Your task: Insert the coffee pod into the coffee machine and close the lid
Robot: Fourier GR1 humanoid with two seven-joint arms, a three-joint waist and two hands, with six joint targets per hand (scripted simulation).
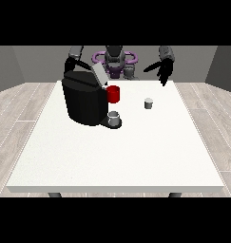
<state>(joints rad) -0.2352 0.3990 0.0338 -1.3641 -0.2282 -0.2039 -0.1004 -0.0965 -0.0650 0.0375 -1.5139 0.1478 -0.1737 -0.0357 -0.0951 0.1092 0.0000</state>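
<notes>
The hand at the view's right hangs above the far right part of the table, its fingers spread and pointing downward, holding nothing. From it, the coffee pod lies nearer the camera and a little to the left, standing upright on the white surface, apart from the hand and apart from everything else. That is the relation the coming move turns on: this hand is plainly the nearer one to the pod, and a reach down and slightly leftward looks like the natural next step. Further left stands the coffee machine, a black block with its grey lid tilted up and open (so the slot is ready, as far as one can judge), a red part at its front and a small grey cup on its base. The hand at the view's left shows just above the back of the machine, partly hidden by it, so I cannot tell just how its dark fingers lie. The pod is not yet picked up.
</notes>
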